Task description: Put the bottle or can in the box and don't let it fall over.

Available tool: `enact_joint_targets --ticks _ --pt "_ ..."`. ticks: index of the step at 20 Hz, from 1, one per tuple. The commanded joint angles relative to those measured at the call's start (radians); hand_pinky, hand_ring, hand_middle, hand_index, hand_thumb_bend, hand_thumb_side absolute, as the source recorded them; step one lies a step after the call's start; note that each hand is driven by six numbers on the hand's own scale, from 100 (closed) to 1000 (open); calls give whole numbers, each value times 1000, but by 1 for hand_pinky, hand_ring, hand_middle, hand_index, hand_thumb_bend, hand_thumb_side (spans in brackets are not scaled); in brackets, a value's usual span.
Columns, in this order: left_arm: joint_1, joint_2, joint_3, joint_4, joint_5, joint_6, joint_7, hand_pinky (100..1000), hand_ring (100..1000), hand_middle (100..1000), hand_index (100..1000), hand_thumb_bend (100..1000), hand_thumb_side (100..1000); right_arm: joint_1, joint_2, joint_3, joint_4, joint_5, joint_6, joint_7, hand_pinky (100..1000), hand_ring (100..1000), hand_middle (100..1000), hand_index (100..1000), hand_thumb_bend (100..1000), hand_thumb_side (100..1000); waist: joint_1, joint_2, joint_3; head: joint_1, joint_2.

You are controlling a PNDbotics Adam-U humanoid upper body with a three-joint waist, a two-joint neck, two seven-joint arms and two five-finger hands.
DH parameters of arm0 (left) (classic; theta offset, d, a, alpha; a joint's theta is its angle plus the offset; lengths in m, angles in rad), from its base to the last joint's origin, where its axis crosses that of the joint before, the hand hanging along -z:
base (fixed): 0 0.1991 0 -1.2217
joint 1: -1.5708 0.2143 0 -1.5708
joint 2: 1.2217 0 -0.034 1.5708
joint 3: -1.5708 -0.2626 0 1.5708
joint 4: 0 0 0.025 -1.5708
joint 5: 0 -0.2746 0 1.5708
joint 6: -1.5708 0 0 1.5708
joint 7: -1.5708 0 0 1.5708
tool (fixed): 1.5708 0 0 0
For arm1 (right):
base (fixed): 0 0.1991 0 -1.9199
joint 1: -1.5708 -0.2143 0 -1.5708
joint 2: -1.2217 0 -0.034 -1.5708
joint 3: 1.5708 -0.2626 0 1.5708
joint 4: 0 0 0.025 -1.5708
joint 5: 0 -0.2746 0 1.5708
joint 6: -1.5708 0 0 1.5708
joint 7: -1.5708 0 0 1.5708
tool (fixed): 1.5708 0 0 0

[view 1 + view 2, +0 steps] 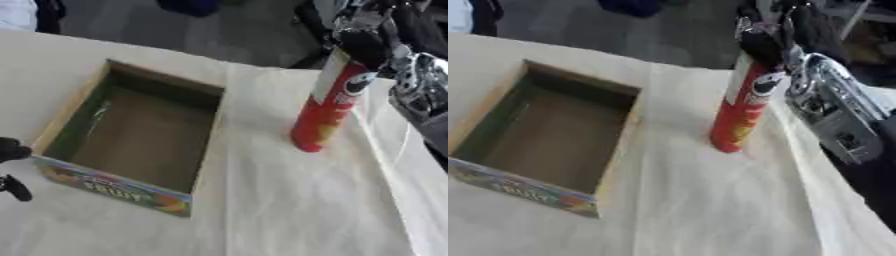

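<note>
A tall red can (pixel 328 107) with a white band near its top stands on the cloth, right of the box and leaning a little. My right hand (pixel 765 46) comes in from the upper right, its fingers open at the can's top. The open cardboard box (pixel 80 103) with a colourful printed front lies at the left, and nothing shows inside it. Only the dark fingertips of my left hand (pixel 12 150) show at the left edge, beside the box's front corner.
A cream cloth (pixel 289 210) covers the table, with a fold running down its middle. My silver right forearm (pixel 837 117) hangs over the table's right edge. Dark floor and dark shapes lie beyond the far edge.
</note>
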Motion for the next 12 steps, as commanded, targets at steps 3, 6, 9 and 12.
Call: enact_joint_targets --ticks 3,6,9,12 --pt "-8 11 3 -21 -6 3 -5 516 808 725 838 100 687 -3 -17 -5 -23 29 8 40 687 869 897 853 100 589 6 -17 1 2 -6" --pt "-7 10 5 -21 -7 4 -5 516 809 725 838 100 688 -2 -15 -5 -26 25 15 73 486 821 901 854 100 363 6 -17 1 2 -6" --pt "-6 9 5 -21 -6 6 -5 517 809 725 836 100 687 -2 -10 -6 -25 14 23 99 403 786 899 853 100 335 6 -16 2 2 -8" --pt "-7 8 7 -21 -5 6 -4 518 809 722 835 100 687 -2 -4 -6 -24 -6 31 105 326 767 901 851 100 288 6 -15 3 2 -8"
